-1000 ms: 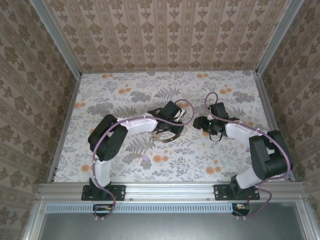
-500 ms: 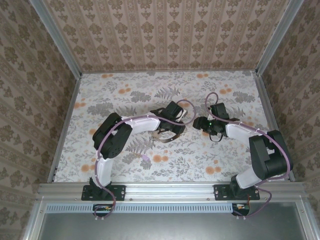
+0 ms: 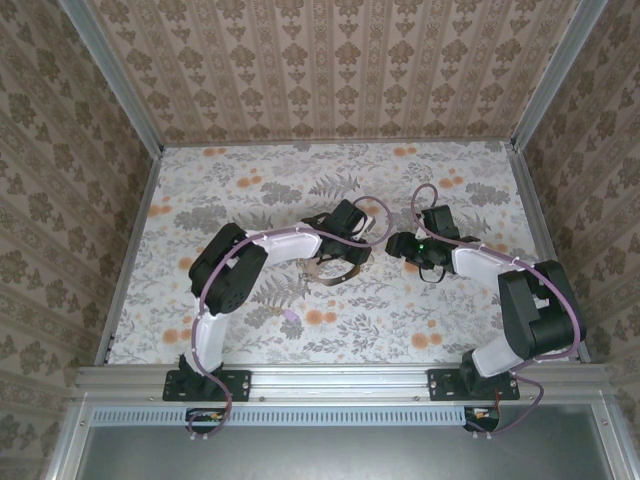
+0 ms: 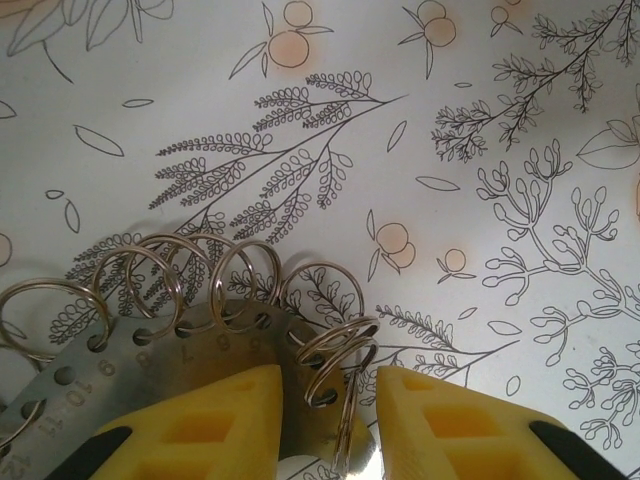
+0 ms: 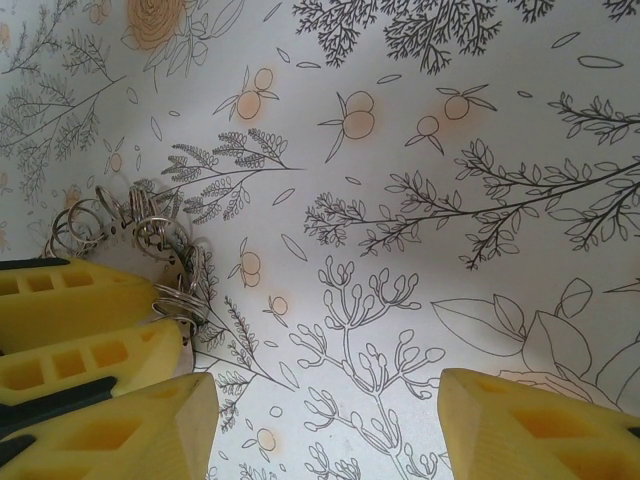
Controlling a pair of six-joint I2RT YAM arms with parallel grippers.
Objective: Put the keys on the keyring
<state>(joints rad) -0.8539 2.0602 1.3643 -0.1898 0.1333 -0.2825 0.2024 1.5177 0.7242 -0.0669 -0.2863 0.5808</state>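
The keyring [image 4: 150,350] is a curved grey metal band with numbered holes; from above it reads as a thin dark loop [image 3: 338,276] on the floral table. Several small silvery wire rings hang through its holes. My left gripper [image 4: 330,410] is down over one end of the band, jaws a little apart. One ring stands in the gap, and the left fingertip [image 4: 200,420] overlaps the band. My right gripper [image 5: 330,420] hovers open just to the right, nothing between its fingers. It sees the ring cluster [image 5: 150,235] beside the left gripper's yellow fingers [image 5: 80,290].
Patterned walls with metal corner posts [image 3: 125,95] enclose the table on three sides. Both grippers [image 3: 345,235] [image 3: 402,246] are close together at mid-table. Open floral tablecloth [image 3: 250,180] lies all round them.
The left arm's elbow has swung slightly rightward and its wrist has edged back over the band. The right arm has stayed still.
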